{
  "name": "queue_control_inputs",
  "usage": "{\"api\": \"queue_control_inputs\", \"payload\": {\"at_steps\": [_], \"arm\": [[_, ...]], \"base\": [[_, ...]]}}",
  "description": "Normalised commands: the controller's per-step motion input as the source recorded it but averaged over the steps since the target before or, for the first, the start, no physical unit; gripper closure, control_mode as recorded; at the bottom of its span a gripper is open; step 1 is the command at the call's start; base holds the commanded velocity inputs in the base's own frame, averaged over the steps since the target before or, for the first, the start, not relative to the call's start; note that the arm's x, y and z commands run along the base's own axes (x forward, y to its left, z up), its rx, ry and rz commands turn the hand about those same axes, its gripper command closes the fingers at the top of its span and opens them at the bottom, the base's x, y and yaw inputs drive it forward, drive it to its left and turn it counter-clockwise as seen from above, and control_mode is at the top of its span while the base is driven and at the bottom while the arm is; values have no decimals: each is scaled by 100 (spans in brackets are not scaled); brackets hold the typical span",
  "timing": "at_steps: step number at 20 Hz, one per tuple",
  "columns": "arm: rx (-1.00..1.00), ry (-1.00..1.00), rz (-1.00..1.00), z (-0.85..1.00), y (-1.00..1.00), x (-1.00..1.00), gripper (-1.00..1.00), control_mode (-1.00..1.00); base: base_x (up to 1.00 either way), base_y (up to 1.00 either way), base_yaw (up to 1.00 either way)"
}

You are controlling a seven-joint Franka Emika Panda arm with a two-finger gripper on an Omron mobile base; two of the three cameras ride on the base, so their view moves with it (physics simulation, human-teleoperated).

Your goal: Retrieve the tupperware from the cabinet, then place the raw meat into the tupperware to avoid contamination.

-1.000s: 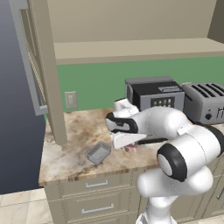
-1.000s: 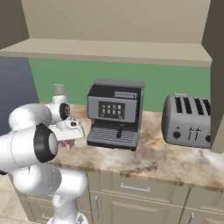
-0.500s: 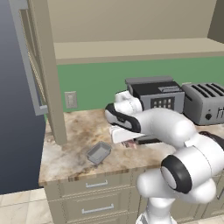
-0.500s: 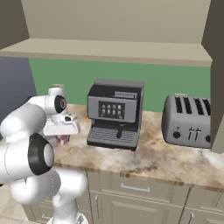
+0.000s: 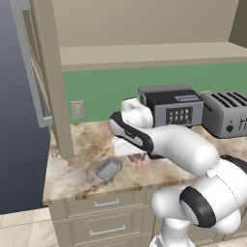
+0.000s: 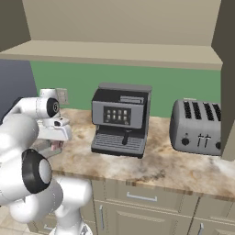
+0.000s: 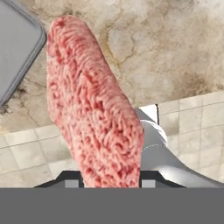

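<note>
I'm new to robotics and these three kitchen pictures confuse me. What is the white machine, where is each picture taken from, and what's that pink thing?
It is a rendered kitchen. The white machine is a robot arm on a driving base, ending in a two-finger gripper. Two pictures come from cameras on the base, behind the arm to its left and right. The third comes from a camera on the hand, looking along the fingers. The pink thing is the raw meat, clamped between the fingers and lifted above the counter. On the counter lie the tupperware, a grey tray beside the gripper, plus a coffee machine and a toaster. Above is the cabinet, its door swung open.
</note>
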Motion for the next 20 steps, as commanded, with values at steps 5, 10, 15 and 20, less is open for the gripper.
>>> {"api": "queue_control_inputs", "payload": {"at_steps": [5,10,15,20], "arm": [[-7,0,-19,0,40,14,100,-100],[-8,2,-22,0,55,30,100,-100],[0,-5,-26,-5,29,24,100,-100],[0,-10,-27,-14,32,17,100,-100]], "base": [[0,0,0],[0,0,0],[0,0,0],[0,0,0]]}}
